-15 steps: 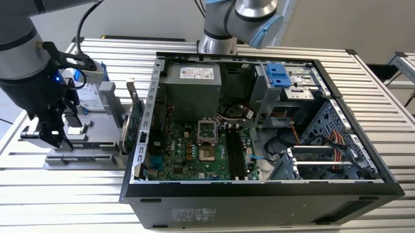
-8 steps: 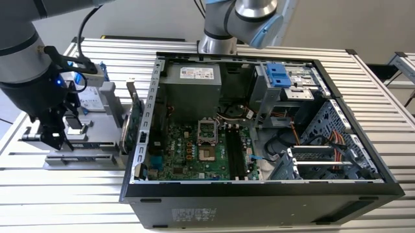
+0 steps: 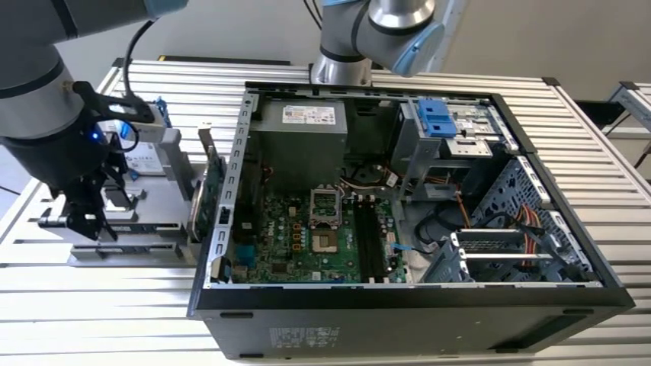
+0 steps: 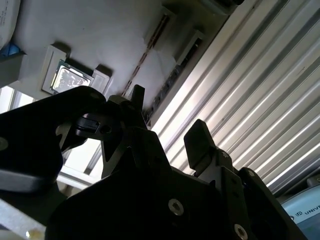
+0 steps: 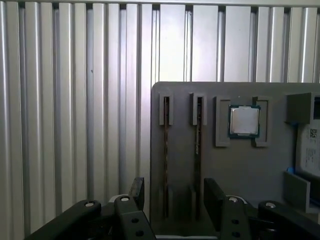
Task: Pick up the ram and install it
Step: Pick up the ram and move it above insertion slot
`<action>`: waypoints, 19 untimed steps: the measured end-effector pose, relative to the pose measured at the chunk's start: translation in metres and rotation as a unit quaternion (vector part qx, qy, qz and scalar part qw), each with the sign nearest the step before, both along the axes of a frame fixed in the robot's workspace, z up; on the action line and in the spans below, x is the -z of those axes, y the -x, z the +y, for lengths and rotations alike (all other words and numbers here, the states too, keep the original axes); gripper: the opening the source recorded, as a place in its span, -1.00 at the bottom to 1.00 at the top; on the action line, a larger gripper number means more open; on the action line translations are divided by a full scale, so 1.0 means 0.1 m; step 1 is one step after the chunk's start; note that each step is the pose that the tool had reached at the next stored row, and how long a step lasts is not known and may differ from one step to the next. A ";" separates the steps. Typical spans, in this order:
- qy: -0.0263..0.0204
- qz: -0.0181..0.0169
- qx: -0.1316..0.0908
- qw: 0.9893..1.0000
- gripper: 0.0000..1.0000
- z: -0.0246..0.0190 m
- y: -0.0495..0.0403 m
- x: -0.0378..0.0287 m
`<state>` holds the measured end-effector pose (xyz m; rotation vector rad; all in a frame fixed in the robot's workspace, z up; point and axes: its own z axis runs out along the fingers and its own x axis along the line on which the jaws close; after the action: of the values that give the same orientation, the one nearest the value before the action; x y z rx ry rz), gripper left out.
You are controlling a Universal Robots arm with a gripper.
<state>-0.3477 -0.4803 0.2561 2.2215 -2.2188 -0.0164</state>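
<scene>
- Exterior view: the gripper (image 3: 90, 223) is held low over the grey holder (image 3: 133, 245) on the slatted surface (image 3: 102, 320), beside the open computer case (image 3: 407, 293). The pick-up step is judged in hand.
- First wrist view: the ram (image 5: 198, 150) is seen edge-on in a holder slot, just beyond the parted fingers (image 5: 214, 197) and untouched.
- Second wrist view: the fingers are shown apart and empty. Closer centring over that one stick is judged necessary.
</scene>
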 end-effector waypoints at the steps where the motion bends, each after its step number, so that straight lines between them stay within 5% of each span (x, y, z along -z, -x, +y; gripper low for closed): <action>1: 0.000 0.000 0.000 1.000 1.00 -0.002 0.000 0.014; 19: 0.000 0.000 0.000 1.000 1.00 -0.040 0.000 0.201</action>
<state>-0.3477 -0.4843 0.2360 2.2215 -2.2187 -0.0164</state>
